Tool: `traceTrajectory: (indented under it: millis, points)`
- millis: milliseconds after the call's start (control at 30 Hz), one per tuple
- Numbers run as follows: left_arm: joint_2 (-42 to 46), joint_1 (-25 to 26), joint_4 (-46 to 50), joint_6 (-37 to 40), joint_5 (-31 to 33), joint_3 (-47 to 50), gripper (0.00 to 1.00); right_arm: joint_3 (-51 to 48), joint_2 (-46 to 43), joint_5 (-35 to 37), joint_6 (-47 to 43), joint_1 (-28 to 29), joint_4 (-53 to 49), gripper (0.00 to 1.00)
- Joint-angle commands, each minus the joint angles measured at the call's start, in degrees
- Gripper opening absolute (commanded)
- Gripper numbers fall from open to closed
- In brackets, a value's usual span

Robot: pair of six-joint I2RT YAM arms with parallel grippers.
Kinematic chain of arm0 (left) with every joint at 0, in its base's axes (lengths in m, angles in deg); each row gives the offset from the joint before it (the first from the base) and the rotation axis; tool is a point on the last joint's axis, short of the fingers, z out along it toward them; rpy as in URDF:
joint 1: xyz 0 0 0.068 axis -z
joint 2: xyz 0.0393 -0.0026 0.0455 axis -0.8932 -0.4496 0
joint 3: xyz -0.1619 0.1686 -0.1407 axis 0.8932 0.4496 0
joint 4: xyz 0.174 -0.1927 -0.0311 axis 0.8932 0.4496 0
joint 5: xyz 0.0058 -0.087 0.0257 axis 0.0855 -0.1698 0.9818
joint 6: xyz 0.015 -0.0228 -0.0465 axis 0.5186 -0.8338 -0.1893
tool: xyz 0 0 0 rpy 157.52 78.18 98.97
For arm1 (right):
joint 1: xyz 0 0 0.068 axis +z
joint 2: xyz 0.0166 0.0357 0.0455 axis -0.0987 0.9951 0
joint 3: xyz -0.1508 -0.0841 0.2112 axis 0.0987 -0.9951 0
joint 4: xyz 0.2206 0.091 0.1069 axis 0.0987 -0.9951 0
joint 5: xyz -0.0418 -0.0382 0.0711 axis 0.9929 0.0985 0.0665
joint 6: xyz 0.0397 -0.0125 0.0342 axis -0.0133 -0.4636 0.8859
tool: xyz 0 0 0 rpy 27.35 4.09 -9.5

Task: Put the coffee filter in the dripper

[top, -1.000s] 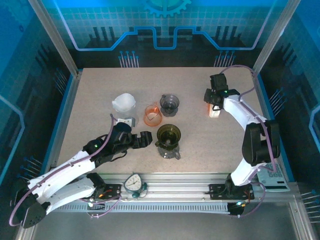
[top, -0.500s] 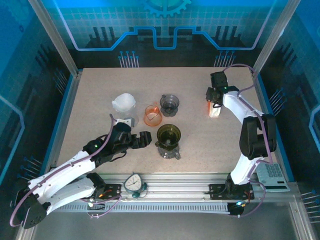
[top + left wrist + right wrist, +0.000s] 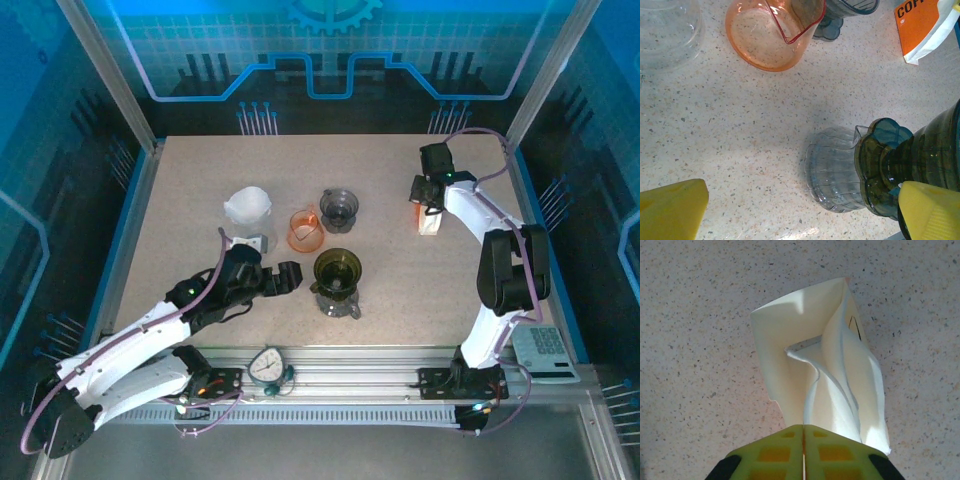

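top external view, from the left: the left gripper [image 3: 290,278] is held low over the table [image 3: 180,190], its fingers spread wide with nothing between them, just beside the dripper [image 3: 338,272]. the dark green dripper is seated on a clear glass carafe [image 3: 832,175] near the table's front middle. behind it, an orange measuring cup [image 3: 304,230] and a small grey cup [image 3: 339,205] are set side by side. further right, the orange and white filter pack [image 3: 429,224] is stood well apart from the dripper, with the right gripper [image 3: 428,198] lowered onto its top. on the right wrist view the yellow fingers [image 3: 772,452] are pressed fully together, and a fold of white filter paper [image 3: 810,375] at the pack's open top is pinched at their tips. whether that fold is a single filter or the pack's wall cannot be told.
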Motion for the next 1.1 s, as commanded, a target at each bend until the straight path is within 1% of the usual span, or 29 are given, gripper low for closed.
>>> traceTrajectory:
  millis: [0,67,100,567,733,1067]
  points:
    - [-0.2,-0.5,-0.7,-0.5,-0.5,0.7,0.99,1.3,-0.1,0.4,-0.8,-0.6,-0.4,0.06]
    - [-0.1,-0.5,-0.6,-0.5,-0.6,0.8,0.99,0.8,-1.0,0.3,-1.2,-0.6,0.1,0.01]
    - [-0.1,-0.5,-0.6,-0.6,-0.6,0.9,0.99,0.6,-1.4,0.2,-1.4,-0.5,0.2,0.0]
    - [-0.2,-0.9,-1.1,-0.8,-0.8,1.2,0.99,-3.4,-9.6,1.0,-4.6,1.0,1.7,0.0]
    - [-0.1,-1.0,-0.7,-0.8,-1.0,0.9,0.99,-4.7,-12.7,2.1,-5.9,2.5,2.5,0.0]
    - [-0.3,-1.2,-1.1,-1.2,-1.3,0.9,0.99,-8.1,-21.6,3.8,-7.1,5.9,2.8,0.0]
